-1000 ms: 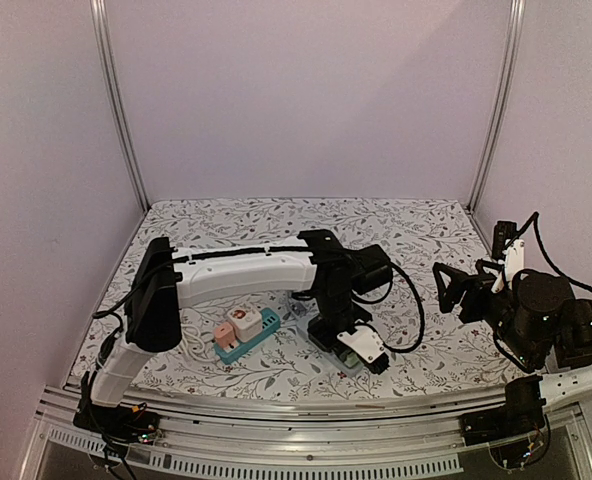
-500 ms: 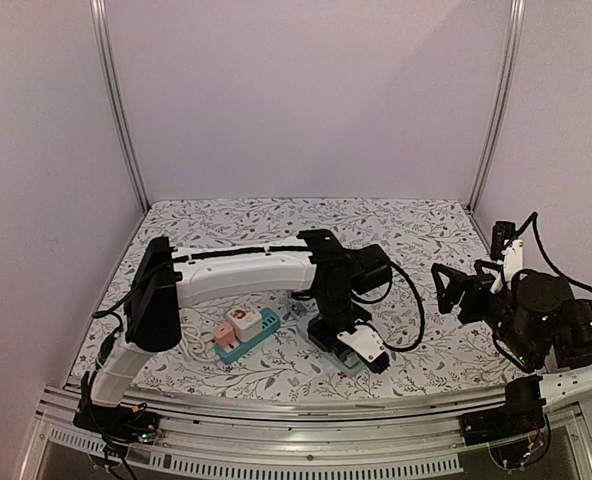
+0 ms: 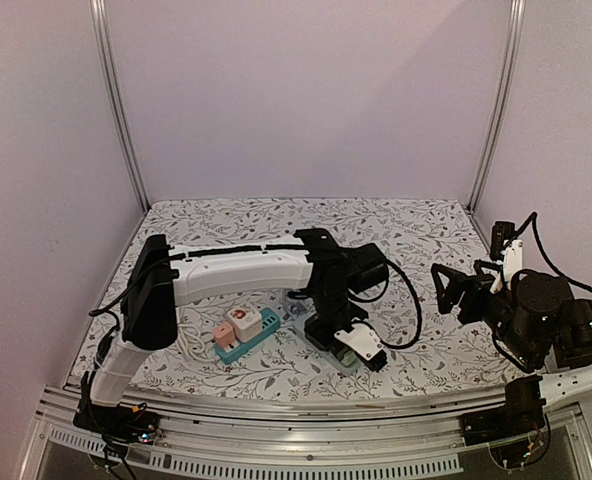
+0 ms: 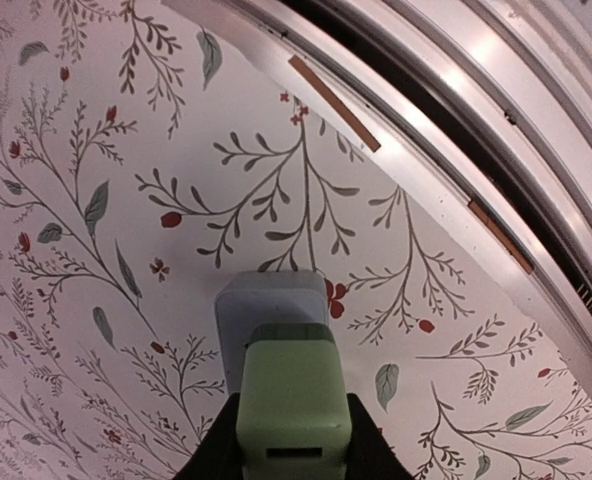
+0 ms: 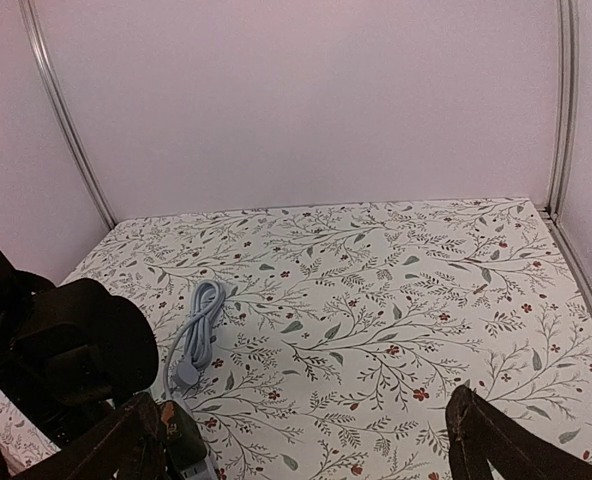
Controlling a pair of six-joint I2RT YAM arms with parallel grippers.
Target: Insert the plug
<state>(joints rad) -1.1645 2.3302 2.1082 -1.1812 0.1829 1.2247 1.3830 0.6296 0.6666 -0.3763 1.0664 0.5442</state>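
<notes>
Spreading a floral counter (image 3: pixel 406 230) under a teal power strip (image 3: pixel 248 334) beside the left arm (image 3: pixel 236 272) and a coiled grey cable (image 5: pixel 198 335) farther back, clenching the green plug (image 4: pixel 290 385) in the left claw (image 4: pixel 292 445) near the front rail (image 4: pixel 456 130), holding the right claw (image 5: pixel 311 445) splayed, well apart.

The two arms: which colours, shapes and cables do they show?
The left arm has a long white link with a black cable along it and black joints. Its fingers are black. The right arm is mostly black and rounded, with a small white bracket, a larger white link and looping black cables; its fingers are black too.
</notes>
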